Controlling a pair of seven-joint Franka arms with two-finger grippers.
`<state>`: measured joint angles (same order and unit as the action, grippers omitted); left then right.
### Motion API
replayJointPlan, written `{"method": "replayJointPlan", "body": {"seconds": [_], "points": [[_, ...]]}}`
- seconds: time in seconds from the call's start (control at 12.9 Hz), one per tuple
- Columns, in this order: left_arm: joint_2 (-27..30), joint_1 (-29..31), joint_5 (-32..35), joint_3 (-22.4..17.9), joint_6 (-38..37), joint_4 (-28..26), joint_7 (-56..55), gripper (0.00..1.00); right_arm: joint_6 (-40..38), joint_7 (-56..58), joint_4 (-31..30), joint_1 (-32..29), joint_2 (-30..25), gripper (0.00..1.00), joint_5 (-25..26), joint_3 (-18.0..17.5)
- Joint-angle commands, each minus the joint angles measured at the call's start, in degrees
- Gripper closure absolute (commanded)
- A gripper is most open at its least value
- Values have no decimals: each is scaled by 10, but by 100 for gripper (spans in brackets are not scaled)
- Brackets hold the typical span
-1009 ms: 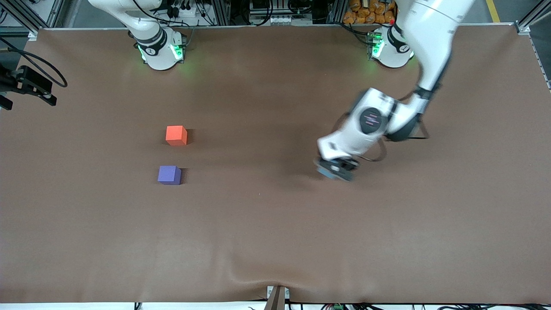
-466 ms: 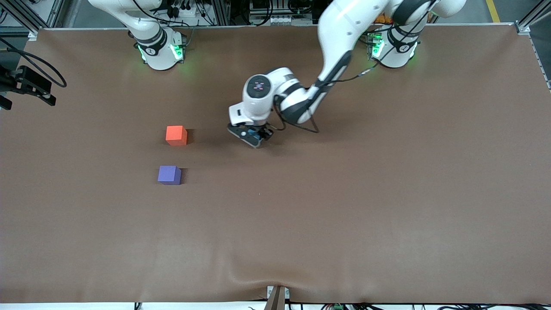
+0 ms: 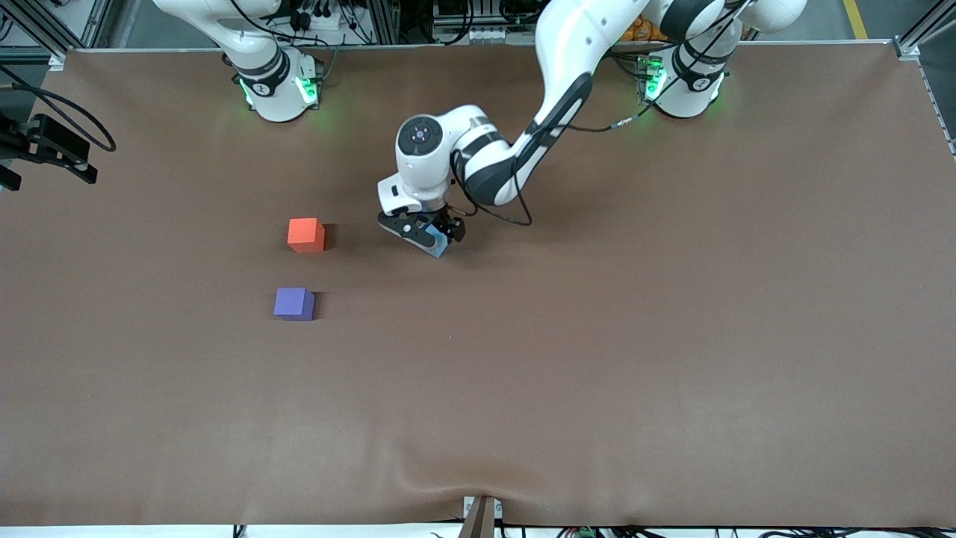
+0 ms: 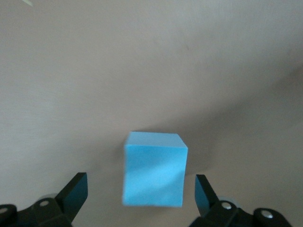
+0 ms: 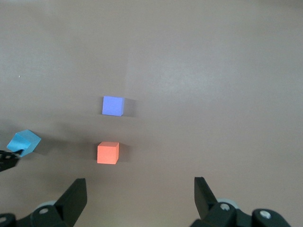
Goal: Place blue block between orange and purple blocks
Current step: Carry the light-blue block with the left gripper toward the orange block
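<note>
The blue block (image 3: pixel 438 246) sits under my left gripper (image 3: pixel 428 234), toward the left arm's end from the orange block (image 3: pixel 305 235). In the left wrist view the blue block (image 4: pixel 154 170) lies between the fingers of the left gripper (image 4: pixel 140 187), which is open, with a gap on each side. I cannot tell whether the block rests flat on the table; it looks tilted in the right wrist view (image 5: pixel 23 142). The purple block (image 3: pixel 293 304) stands nearer the front camera than the orange one. My right gripper (image 5: pixel 140 189) is open and empty, high over the orange block (image 5: pixel 108 152) and the purple block (image 5: pixel 112 105).
The brown table cloth (image 3: pixel 597 373) is bare around the blocks. In the front view my black right gripper with its cable (image 3: pixel 48 146) shows high above the table at the right arm's end. A gap of about one block separates the orange and purple blocks.
My left arm has swung from the left arm's end of the table toward the orange block, carrying the blue block. The blue block now shows more plainly below the gripper.
</note>
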<state>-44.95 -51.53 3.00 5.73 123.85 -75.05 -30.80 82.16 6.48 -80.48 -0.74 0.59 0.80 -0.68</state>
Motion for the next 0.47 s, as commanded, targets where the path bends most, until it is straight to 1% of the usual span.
{"method": "replayJointPlan", "body": {"seconds": [0.0,0.08,0.23,0.39], "points": [[129,79,-4,-2,-112,-26,3,0,-4,5,8,-4,6,0,-1,-5],[163,120,-3,-2,-156,-26,6,0,-3,6,8,-5,11,0,-1,-5],[223,211,2,-2,-243,-27,14,0,0,9,9,6,41,0,8,-7],[274,281,6,-4,-300,-27,22,0,16,9,9,9,73,0,10,-7]]}}
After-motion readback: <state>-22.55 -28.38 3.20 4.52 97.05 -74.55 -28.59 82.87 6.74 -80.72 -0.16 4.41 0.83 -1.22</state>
